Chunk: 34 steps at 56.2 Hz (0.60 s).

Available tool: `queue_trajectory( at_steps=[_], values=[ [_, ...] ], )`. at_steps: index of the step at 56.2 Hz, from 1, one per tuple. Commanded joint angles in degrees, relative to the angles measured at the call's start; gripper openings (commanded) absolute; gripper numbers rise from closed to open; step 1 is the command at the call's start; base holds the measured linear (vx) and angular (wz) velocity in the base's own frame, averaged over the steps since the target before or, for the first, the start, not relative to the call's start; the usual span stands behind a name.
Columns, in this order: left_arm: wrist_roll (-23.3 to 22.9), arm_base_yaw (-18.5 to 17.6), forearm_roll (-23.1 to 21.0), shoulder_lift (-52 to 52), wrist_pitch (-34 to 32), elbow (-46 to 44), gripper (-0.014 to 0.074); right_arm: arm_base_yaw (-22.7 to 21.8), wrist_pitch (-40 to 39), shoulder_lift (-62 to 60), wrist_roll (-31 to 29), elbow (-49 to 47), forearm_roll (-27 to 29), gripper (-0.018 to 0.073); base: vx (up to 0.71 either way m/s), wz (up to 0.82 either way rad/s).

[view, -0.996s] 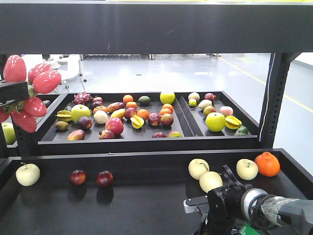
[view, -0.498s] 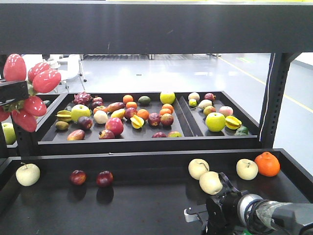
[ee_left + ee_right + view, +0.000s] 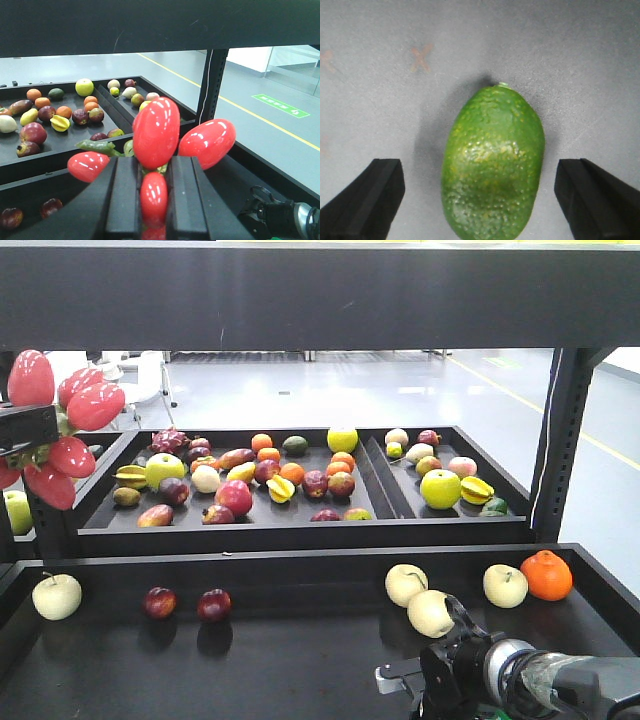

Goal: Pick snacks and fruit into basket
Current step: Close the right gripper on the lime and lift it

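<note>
Directly between the right end effector's (image 3: 479, 200) spread fingers lies a green avocado (image 3: 492, 162), untouched.

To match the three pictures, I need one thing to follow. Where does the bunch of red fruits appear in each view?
Front view: the red fruit bunch is at the left edge, at mid height.
Left wrist view: it fills the centre, clamped in the left gripper.
Right wrist view: not in it.
Shared landmark: the yellow-green apple, which is upper left in the left wrist view.
</note>
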Motion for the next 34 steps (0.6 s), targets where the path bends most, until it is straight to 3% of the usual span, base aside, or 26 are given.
queue_trajectory(
  at_steps=[1,10,21,25,34],
  values=[
    [-0.4,-0.3,-0.6,-0.7,-5.8,-1.6,-0.0007,-0.3,-1.4,-3.2,0.0,-1.5,-1.0,0.0659,0.00,0.00],
    [-0.4,-0.3,-0.6,-0.7,-5.9,-1.6,-0.0007,-0.3,-1.0,-2.7,0.0,-1.5,-1.0,0.0624,0.00,0.00],
    [-0.4,-0.3,-0.6,-0.7,-6.7,-1.6,-0.0007,-0.3,-1.0,-2.3,0.0,-1.5,-1.5,0.0492,0.00,0.00],
    [-0.4,-0.3,-0.6,-0.7,-7.2,-1.6,-0.0007,-0.3,-1.1,-2.2,-0.2,-1.5,-2.6,0.0396,0.00,0.00],
    [-0.4,-0.3,-0.6,-0.7,-7.2,-1.6,-0.0007,-0.3,-1.1,-2.2,-0.2,-1.5,-5.8,0.0050,0.00,0.00]
  ],
)
